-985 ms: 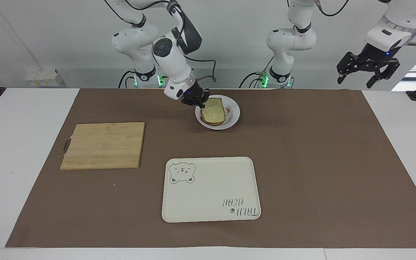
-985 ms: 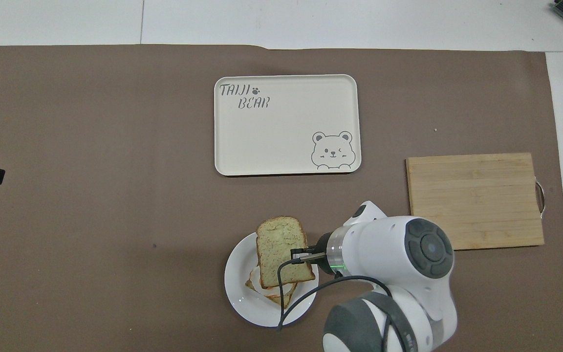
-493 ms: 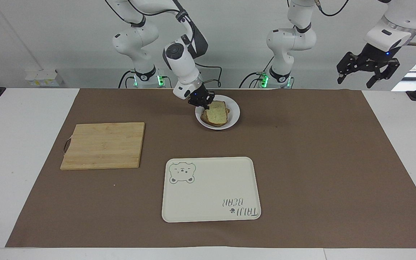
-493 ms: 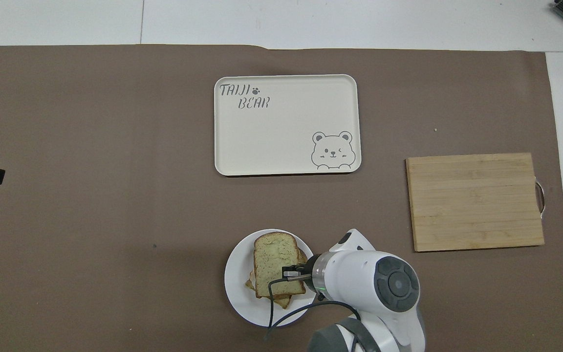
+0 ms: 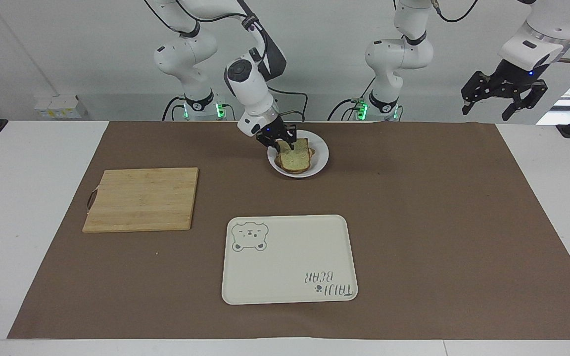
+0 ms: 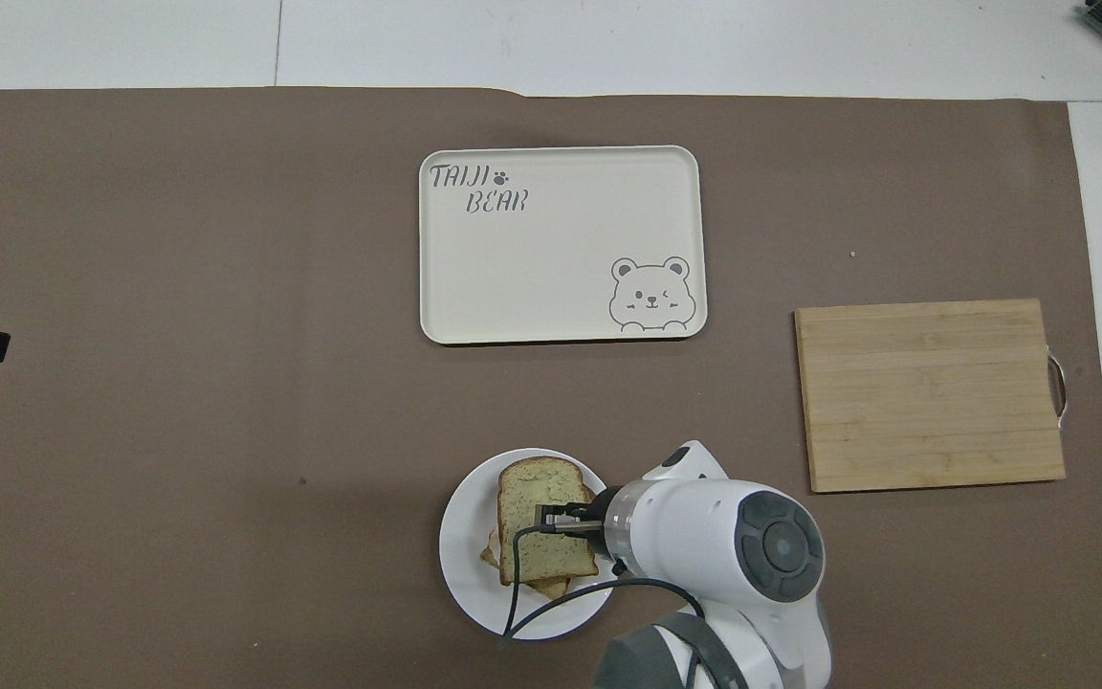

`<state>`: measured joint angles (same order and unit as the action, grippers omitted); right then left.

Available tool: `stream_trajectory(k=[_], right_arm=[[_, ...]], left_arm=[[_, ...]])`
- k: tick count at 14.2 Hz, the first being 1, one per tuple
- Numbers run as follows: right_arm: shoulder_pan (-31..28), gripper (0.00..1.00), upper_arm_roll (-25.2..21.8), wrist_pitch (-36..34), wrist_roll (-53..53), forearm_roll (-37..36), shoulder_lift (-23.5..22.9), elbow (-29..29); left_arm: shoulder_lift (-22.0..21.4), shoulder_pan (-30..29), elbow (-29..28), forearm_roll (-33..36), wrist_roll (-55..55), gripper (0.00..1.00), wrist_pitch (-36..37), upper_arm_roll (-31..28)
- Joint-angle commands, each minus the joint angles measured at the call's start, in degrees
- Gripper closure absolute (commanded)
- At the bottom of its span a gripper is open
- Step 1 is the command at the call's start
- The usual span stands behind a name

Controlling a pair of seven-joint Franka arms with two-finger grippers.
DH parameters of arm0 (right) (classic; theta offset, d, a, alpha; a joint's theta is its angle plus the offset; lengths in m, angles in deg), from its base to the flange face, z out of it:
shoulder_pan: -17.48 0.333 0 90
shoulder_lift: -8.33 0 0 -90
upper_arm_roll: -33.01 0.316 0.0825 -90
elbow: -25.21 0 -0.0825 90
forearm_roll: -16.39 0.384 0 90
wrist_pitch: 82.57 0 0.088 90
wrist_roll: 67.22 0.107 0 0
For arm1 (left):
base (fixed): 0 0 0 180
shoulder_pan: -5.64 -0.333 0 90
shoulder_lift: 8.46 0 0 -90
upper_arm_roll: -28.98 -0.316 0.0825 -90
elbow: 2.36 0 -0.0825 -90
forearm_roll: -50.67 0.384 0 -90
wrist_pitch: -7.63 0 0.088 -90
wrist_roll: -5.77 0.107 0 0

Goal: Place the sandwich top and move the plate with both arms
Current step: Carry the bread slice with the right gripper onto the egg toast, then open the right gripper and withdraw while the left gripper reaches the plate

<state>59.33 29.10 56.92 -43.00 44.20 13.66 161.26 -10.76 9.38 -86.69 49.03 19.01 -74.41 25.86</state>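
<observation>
The sandwich top (image 5: pixel 297 154) (image 6: pixel 534 522), a pale slice with a brown crust, lies flat on the lower slice (image 6: pixel 551 587) in the small white plate (image 5: pixel 321 157) (image 6: pixel 463 566). The plate sits on the mat close to the robots. My right gripper (image 5: pixel 281 144) is low over the slice's edge toward the right arm's end, open, with its fingertips apart on either side of that edge. From overhead the right wrist covers most of this gripper. My left gripper (image 5: pixel 505 100) waits open, high over the left arm's end of the table, holding nothing.
A cream tray with a bear drawing (image 5: pixel 289 259) (image 6: pixel 561 244) lies farther from the robots than the plate. A wooden cutting board (image 5: pixel 141 199) (image 6: pixel 931 392) lies toward the right arm's end. A brown mat (image 5: pixel 438 222) covers the table.
The right gripper has lowered the slice from a tilt onto the stack in the plate, and its fingers have parted. The left arm has not moved.
</observation>
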Motion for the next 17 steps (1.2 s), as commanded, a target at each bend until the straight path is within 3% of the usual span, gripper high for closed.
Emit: stream_trajectory(k=[1,5,8,11,14,17], right_arm=[[-4.6,0.0,-0.4,-7.4,0.7,-3.3,-0.7,-6.8],[-11.0,0.0,-0.3,-18.1,0.0,-11.4,-1.7,-16.4],[-15.2,0.0,-0.3,-23.9,-0.4,-18.5,-2.1,-22.4],[-20.4,0.0,-0.6,-31.5,-7.0,-24.4,-2.6,-28.4],[-29.9,0.0,-0.6,-36.7,-20.0,-25.7,-2.9,-32.7],[-38.2,0.0,-0.7,-37.1,-30.2,-27.5,-2.7,-33.3]], left_arm=[[-1.4,-0.2,-1.5,-0.2,-0.2,0.0,1.6,0.0],[-3.1,-0.2,-4.6,-2.7,0.4,0.0,1.6,-0.2],[-6.5,-0.2,-11.9,-8.8,0.3,0.0,-1.6,-0.2],[-12.1,0.2,-25.1,-11.5,-0.1,0.0,-13.9,-0.1],[-12.3,2.2,-33.4,-17.4,0.0,0.0,-19.0,0.0],[-12.5,5.3,-43.2,-25.0,-0.1,0.0,-32.5,0.2]])
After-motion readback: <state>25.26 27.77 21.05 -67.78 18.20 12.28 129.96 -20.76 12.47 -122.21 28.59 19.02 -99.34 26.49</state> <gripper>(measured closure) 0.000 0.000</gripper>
